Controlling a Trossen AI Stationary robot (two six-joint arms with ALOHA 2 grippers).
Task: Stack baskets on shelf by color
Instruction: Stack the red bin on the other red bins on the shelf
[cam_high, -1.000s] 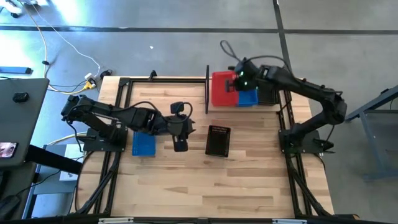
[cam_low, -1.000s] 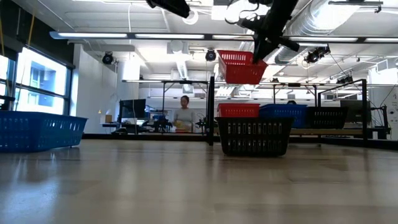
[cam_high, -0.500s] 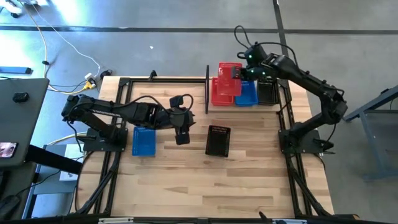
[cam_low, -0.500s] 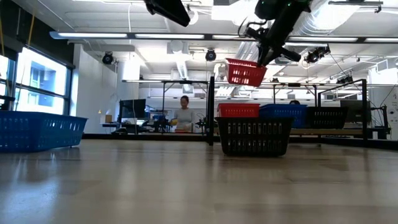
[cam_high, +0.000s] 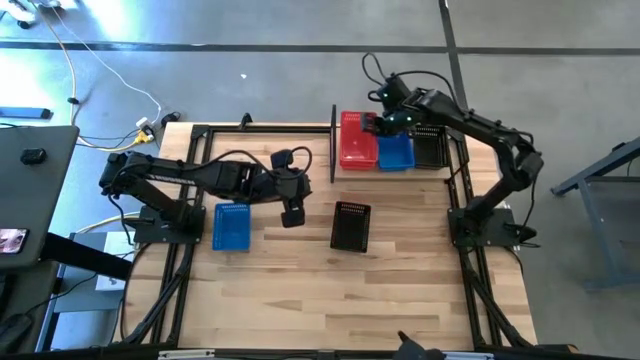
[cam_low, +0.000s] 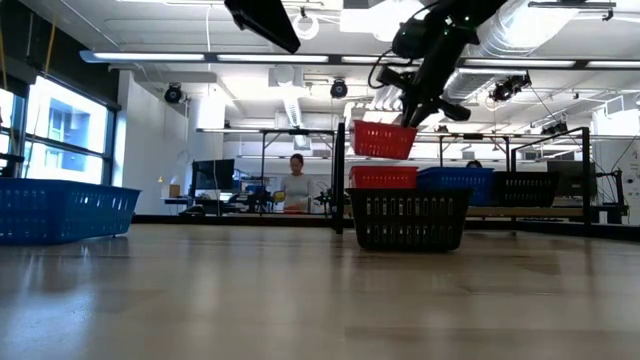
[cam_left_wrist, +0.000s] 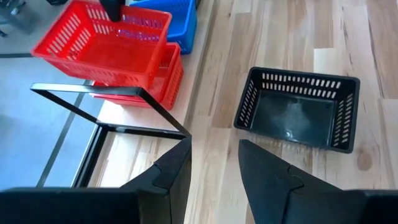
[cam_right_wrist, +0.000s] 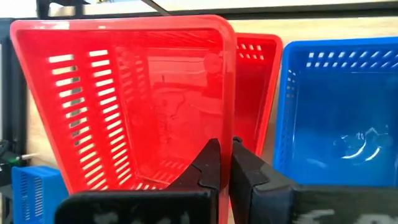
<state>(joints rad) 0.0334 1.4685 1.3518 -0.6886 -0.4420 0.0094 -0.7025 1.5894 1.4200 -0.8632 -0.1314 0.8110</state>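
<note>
My right gripper (cam_high: 378, 125) is shut on a red basket (cam_high: 358, 140) that hangs just above a second red basket (cam_low: 382, 177) at the left end of the shelf (cam_high: 333, 145). A blue basket (cam_high: 397, 152) and a black basket (cam_high: 430, 150) stand beside it on the shelf floor. My left gripper (cam_high: 293, 212) hovers open above the table's middle, holding nothing. Ahead of it a black basket (cam_left_wrist: 298, 109) stands on its base on the table. Another blue basket (cam_high: 231, 226) stands on the table at the left. My right gripper pinches the red basket's side wall (cam_right_wrist: 225, 134), the one toward the blue basket, with one finger inside the basket and one outside. The fingers slant down from above. The basket hangs about level, open side up, clear of the red basket under it (cam_right_wrist: 255, 93).
The shelf's thin black post (cam_low: 340, 180) rises at the left of the red baskets. Black arm-mount frames run along both table sides. A person sits in the room beyond the far edge (cam_low: 296, 185). Bare wood lies toward the near edge.
My right gripper has carried the red basket down and toward the table's left, over the shelf's red basket. The basket tipped on the way and now hangs level, lower than before. My left gripper has drifted a little toward the far edge, still open.
</note>
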